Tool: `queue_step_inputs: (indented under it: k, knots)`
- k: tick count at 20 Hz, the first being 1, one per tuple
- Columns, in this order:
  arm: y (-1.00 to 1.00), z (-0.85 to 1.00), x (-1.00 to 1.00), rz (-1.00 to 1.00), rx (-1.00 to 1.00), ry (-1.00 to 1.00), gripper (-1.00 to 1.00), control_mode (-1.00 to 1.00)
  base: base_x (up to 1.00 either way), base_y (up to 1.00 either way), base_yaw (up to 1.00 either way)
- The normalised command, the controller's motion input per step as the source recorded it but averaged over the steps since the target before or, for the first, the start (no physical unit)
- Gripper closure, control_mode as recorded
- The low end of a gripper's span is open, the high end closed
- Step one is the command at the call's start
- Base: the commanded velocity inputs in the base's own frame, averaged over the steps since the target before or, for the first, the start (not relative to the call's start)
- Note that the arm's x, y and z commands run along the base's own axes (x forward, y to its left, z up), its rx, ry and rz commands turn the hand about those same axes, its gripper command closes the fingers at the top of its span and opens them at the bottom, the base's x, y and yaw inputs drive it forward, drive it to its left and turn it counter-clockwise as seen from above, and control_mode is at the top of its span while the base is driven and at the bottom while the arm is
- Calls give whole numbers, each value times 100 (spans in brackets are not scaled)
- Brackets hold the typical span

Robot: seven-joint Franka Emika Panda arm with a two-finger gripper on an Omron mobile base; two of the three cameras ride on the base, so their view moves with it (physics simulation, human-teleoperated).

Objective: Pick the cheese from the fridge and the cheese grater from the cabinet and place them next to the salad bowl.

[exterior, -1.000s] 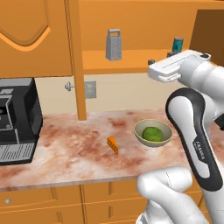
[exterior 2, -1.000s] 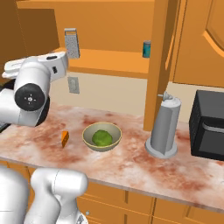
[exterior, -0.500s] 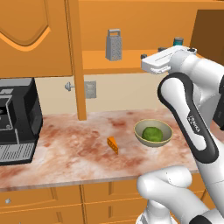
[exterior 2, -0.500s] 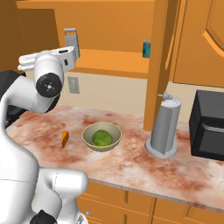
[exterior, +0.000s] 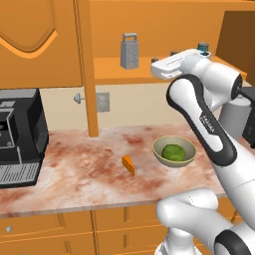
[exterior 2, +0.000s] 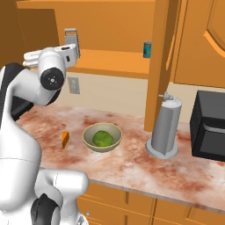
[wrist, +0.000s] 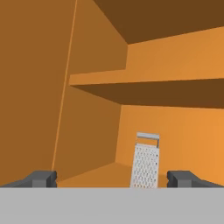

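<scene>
One cheese grater (wrist: 145,160) upright on the cabinet (exterior: 149,30) shelf, seen close from the hand view; from the base views, also one cheese (exterior: 129,165) on the table (exterior: 74,169) just beside one salad bowl (exterior: 174,151). Hand (wrist: 111,178) open, empty, level, facing the grater.

Flat, even light is cast across the sharply rendered kitchen, soft shadow is gathered under the shelf (wrist: 144,89) inside the cabinet (exterior: 99,30), and no glare, blur or edge distortion is seen.
</scene>
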Motion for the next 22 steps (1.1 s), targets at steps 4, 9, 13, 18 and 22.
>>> queue_step_inputs:
  k: [4, 9, 13, 18, 22]
  knots:
    - [10, 0, 28, -1, 0, 2, -100, -100, 0, 0, 0]
    - [10, 0, 17, 0, 0, 0, -100, -100, 0, 0, 0]
    - [0, 0, 3, -1, 0, 3, -100, -100, 0, 0, 0]
    - [0, -1, 8, -5, 0, 20, -100, -100, 0, 0, 0]
    - [0, 1, 11, -4, 0, 11, -100, -100, 0, 0, 0]
